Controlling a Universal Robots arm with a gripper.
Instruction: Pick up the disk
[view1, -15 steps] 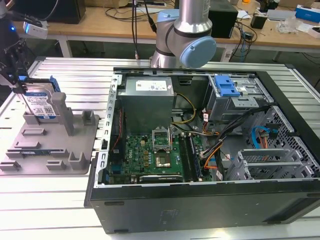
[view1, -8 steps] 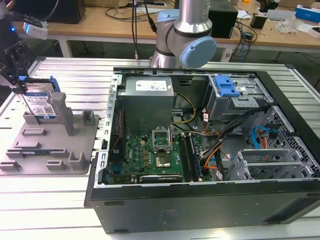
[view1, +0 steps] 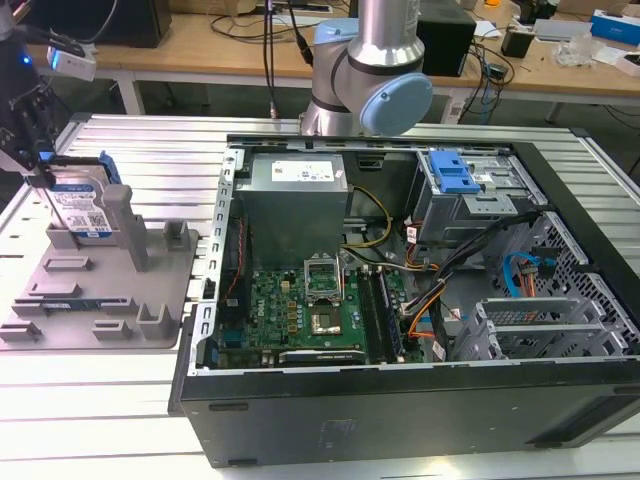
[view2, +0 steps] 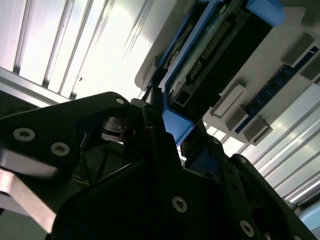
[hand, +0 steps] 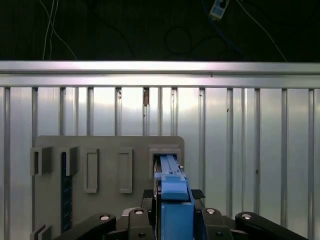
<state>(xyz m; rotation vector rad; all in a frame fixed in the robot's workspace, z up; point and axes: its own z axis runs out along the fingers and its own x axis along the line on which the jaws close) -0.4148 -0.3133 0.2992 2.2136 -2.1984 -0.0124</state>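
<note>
First wrist view puts the disk (hand: 173, 200) upright in its slot on the grey fixture tray (hand: 107, 145), blue edge toward me, and the gripper (hand: 174, 195) appears clamped across that edge. I worry the hold is thin: a lift off vertical could jam the disk in the slot or let it slip. Second wrist view adds its connector face (view2: 212, 47), and the exterior view adds the open computer case (view1: 400, 300) beside the tray.

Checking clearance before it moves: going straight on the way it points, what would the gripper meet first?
The disk, standing on edge in the grey fixture tray; its blue edge lies right at the gripper, though whether they touch is unclear.
</note>
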